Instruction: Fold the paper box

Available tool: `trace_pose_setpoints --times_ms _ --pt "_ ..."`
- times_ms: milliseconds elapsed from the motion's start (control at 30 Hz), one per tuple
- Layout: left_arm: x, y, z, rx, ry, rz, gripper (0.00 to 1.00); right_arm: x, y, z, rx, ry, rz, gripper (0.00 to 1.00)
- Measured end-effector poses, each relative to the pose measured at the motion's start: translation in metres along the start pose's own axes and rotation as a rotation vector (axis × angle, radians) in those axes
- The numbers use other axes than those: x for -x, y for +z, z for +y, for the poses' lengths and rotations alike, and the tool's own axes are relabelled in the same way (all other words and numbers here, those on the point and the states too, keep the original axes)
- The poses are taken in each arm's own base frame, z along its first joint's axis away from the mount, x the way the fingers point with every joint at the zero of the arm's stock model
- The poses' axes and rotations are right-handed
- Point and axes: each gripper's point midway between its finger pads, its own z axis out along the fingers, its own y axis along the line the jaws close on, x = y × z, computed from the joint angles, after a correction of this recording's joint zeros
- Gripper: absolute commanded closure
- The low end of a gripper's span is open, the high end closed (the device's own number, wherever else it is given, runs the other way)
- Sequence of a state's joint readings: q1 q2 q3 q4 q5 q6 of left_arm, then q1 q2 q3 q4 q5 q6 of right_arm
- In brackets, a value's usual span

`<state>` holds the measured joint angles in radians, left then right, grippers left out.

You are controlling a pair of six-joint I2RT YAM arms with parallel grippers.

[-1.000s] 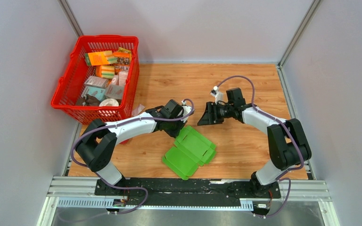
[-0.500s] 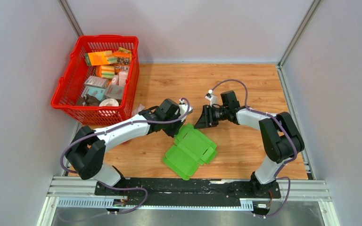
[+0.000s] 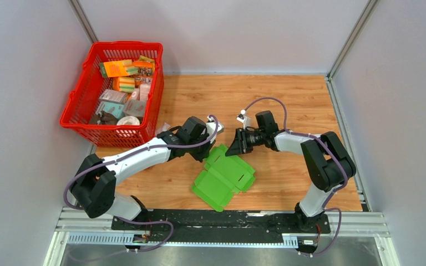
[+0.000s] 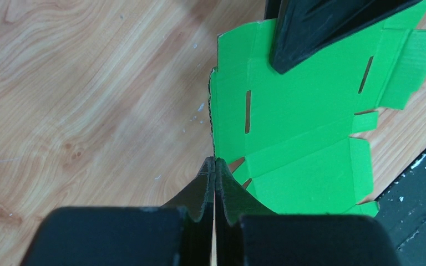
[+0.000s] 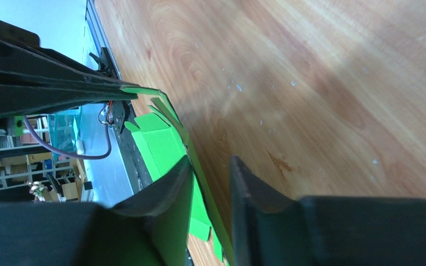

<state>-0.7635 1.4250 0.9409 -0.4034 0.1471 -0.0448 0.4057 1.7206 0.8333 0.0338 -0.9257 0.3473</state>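
**Counter** (image 3: 294, 100): wood-grain top, walled in by grey panels; a black rail (image 3: 222, 220) runs along its near edge.

**Paper box** (image 3: 224, 176): bright green card, unfolded, a die-cut sheet with flaps, creases and narrow slots. It sits close to the near edge of the counter, about midway between the left and right edges. The near part lies on the wood, while the far corner is raised off the surface.

**Left tool** (image 4: 215, 164): reaches in from the left, fingers pressed together with no gap showing. They are clamped on the left rim of the sheet at its far end, and the card edge runs straight into the pinch.

**Right tool** (image 5: 211, 166): reaches in from the right and sits low over the far corner of the sheet. Its fingers (image 5: 169, 194) stand apart with a clear gap, and the raised green edge passes between them. Contact with the card cannot be told.

**Basket** (image 3: 126, 44): red plastic mesh, at the far left corner of the counter, well apart from the sheet. It holds small packages (image 3: 113, 68), including orange and striped ones.
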Motion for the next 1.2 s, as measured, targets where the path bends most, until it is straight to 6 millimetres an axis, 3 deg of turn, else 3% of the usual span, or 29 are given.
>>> trace_pose_setpoints --times_ms 133,200,367,467,500,633,700,800,867,967,1200 --pt "0.003 -0.002 -0.001 -0.016 -0.007 -0.025 1.0 -0.015 0.002 -0.004 0.004 0.034 0.006 1.0" --pt "0.003 -0.001 -0.001 -0.021 -0.021 -0.03 0.96 -0.018 0.003 -0.002 0.008 0.046 0.006 1.0" --pt "0.001 -0.004 0.005 0.015 -0.108 -0.021 0.62 -0.009 0.0 0.0 -0.031 0.049 -0.049 1.0" --pt "0.009 -0.011 0.004 0.019 -0.172 -0.04 0.54 -0.004 -0.005 -0.001 -0.087 0.046 -0.096 1.0" --pt "0.014 -0.015 0.003 0.017 -0.192 -0.057 0.55 -0.004 -0.007 0.0 -0.097 0.038 -0.108 1.0" --pt "0.046 -0.027 -0.008 -0.032 -0.249 -0.147 0.74 -0.003 -0.012 0.012 -0.084 -0.01 -0.152 1.0" --pt "0.065 -0.029 -0.014 -0.068 -0.262 -0.171 0.76 -0.005 -0.01 0.015 -0.064 -0.019 -0.158 1.0" --pt "0.102 -0.023 -0.019 -0.113 -0.279 -0.206 0.81 -0.011 -0.006 0.015 -0.055 -0.015 -0.148 1.0" --pt "0.114 -0.015 -0.019 -0.12 -0.295 -0.206 0.85 -0.015 -0.005 0.014 -0.052 -0.01 -0.142 1.0" --pt "0.113 -0.001 -0.018 -0.11 -0.321 -0.173 0.89 -0.016 -0.004 0.014 -0.049 -0.015 -0.146 1.0" --pt "0.084 0.025 -0.017 -0.011 -0.346 -0.054 0.97 -0.012 -0.007 0.019 -0.04 -0.033 -0.163 1.0"
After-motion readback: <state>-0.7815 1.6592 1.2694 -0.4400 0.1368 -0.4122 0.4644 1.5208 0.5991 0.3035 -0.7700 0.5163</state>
